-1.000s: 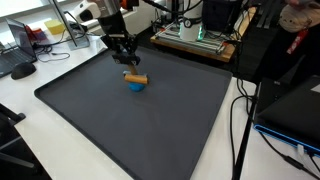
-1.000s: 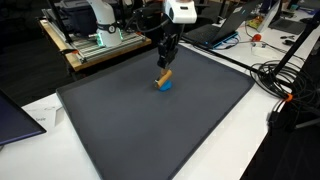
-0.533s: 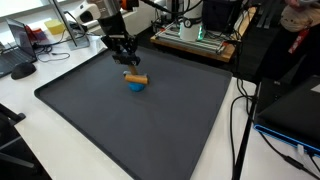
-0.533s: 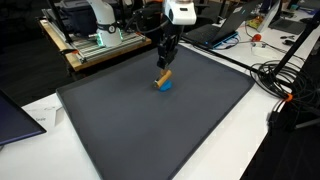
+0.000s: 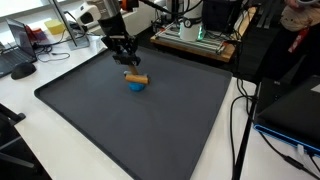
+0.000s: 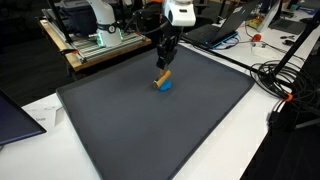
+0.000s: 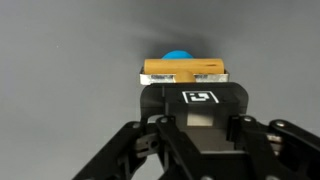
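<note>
A light wooden roller (image 5: 135,77) (image 6: 163,77) rests tilted on a small blue round object (image 5: 135,86) (image 6: 165,86) near the far side of a dark grey mat (image 5: 150,130) (image 6: 150,130). My gripper (image 5: 127,63) (image 6: 163,63) comes down from above and is shut on the roller's handle. In the wrist view the wooden roller (image 7: 183,68) lies crosswise right at the gripper (image 7: 183,82), and the blue object (image 7: 178,56) peeks out behind it. The black gripper body hides the fingertips.
An electronics rack (image 5: 195,33) (image 6: 100,42) stands just behind the mat. Cables (image 5: 240,120) (image 6: 285,85) trail along one side of the table. A laptop (image 6: 15,115) and a mouse (image 5: 22,70) lie on the white tabletop beside the mat.
</note>
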Action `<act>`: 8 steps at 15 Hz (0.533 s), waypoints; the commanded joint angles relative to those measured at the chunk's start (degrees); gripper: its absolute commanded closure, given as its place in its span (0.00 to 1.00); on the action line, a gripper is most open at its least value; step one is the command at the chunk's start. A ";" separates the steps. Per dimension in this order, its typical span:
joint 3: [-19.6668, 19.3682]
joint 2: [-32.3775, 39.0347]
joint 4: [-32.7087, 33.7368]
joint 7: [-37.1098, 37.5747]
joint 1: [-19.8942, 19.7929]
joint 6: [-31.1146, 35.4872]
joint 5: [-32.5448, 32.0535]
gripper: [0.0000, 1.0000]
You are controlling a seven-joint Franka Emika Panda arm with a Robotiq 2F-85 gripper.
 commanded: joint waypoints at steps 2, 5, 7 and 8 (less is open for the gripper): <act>-0.24 4.37 -0.18 -1.28 -0.43 0.99 0.40 0.78; -0.20 4.45 -0.21 -1.37 -0.46 0.90 0.37 0.78; -0.20 4.60 -0.14 -1.37 -0.43 0.69 0.29 0.78; -0.20 4.69 -0.10 -1.42 -0.45 0.54 0.28 0.78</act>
